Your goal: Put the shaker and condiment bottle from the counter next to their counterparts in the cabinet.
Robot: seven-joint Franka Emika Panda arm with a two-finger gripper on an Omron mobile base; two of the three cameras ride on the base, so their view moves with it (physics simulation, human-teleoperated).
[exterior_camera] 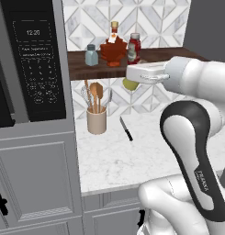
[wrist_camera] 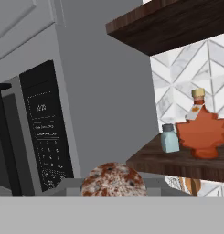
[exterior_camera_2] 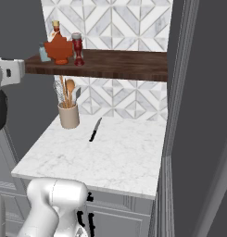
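The dark brown cabinet plank point(exterior_camera: 81, 69) carries a blue-grey shaker point(exterior_camera: 91, 55), a maple-leaf orange-red bottle point(exterior_camera: 114, 49) and, right of it, the red condiment bottle point(exterior_camera: 134, 47). My gripper point(exterior_camera: 131, 80) hovers just in front of the plank's edge, below the red bottle, shut on the small yellow shaker point(exterior_camera: 129, 84). In the hand view the shaker's round speckled cap point(wrist_camera: 113, 181) sits at the bottom, in front of the blue-grey shaker point(wrist_camera: 169, 138) and the maple-leaf bottle point(wrist_camera: 202, 133) on the plank point(wrist_camera: 168, 163). From the right, the red bottle point(exterior_camera_2: 78, 48) stands next to the leaf bottle point(exterior_camera_2: 59, 47).
A tall grey cupboard with a black microwave point(exterior_camera: 38, 64) stands left of the plank. On the white marble counter point(exterior_camera: 132, 160) are a beige utensil holder point(exterior_camera: 96, 120) and a black knife point(exterior_camera: 126, 128). A grey panel point(exterior_camera_2: 179, 115) bounds the counter's right side.
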